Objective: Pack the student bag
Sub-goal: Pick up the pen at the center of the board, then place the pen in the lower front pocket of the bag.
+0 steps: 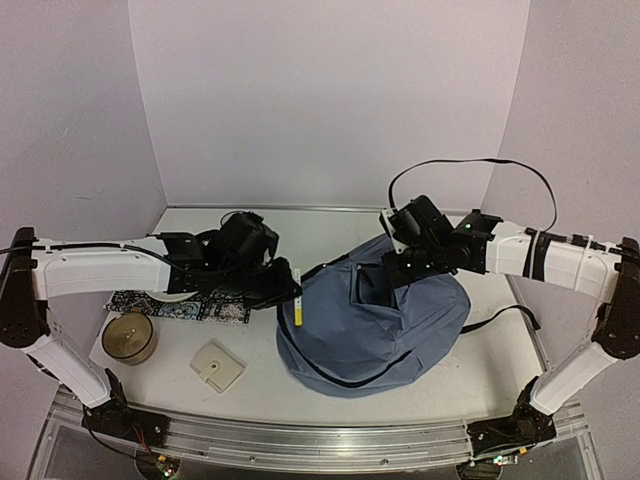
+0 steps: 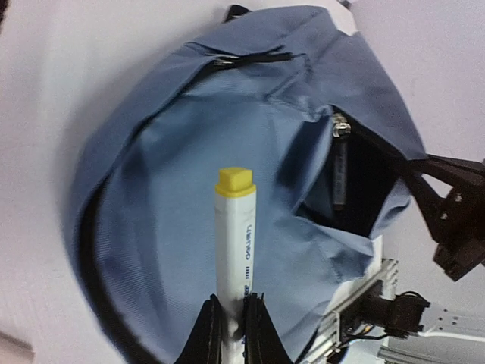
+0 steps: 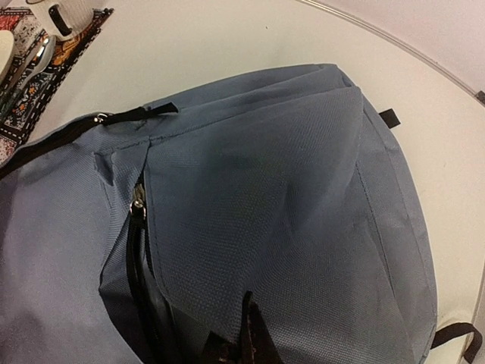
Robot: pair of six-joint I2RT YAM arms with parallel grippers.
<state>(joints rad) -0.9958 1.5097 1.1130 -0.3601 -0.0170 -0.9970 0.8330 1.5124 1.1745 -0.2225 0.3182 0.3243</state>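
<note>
Top view, left gripper [image 1: 283,290]: clamping a marker [image 1: 298,303] with a yellow cap and holding it just beside the left edge of the student bag [image 1: 375,325].
Top view, right gripper [image 1: 402,268]: pinching the fabric of the bag at its dark opening, seemingly keeping it lifted.
Top view, things waiting: lying on the table [image 1: 250,385] behind and beside the left jaws, a round container [image 1: 128,337], a small beige box [image 1: 217,366] and a patterned mat [image 1: 180,305]; not yet packed.
Left wrist view, jaws: closing tight on the lower barrel of the marker, the cap pointing forward, away from the fingertips.
Left wrist view, bag: lying directly ahead of the jaws, the pocket opening [image 2: 356,189] gaping ahead and to the right of the marker tip, a zipper pull [image 2: 340,129] hanging at its rim.
Right wrist view, jaws: clenching on a fold of the blue fabric, as far as can be told.
Right wrist view, bag: spreading out ahead of the jaws, the zipper slit running on their left side.
Progress, as a judgement: probably in the early or middle part; carrying the marker but not yet placing it inside; holding the opening ready; leaving other things outside; not possible to tell what is already lying inside.
</note>
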